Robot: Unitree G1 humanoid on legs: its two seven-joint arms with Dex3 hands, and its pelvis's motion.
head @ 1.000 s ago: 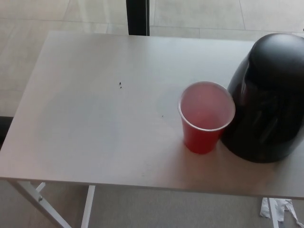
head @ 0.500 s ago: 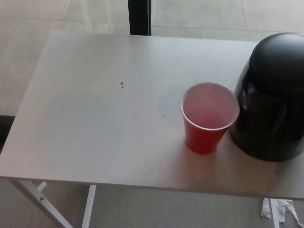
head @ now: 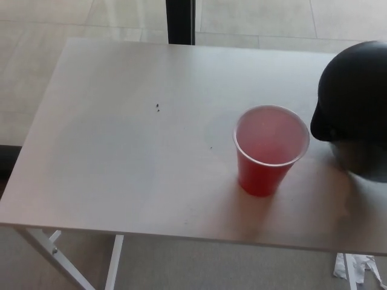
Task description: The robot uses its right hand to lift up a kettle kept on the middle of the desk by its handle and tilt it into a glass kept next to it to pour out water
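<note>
Black kettle (head: pixel 357 103) tilts beside the red cup (head: pixel 269 151); no hand shows, so fingers cannot be judged.

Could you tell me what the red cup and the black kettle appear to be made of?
Red cup: probably thin disposable plastic, red outside, pale inside, with a rolled whitish rim. Black kettle: seemingly smooth glossy plastic, though coated metal is possible; its dome shows soft reflections.
</note>
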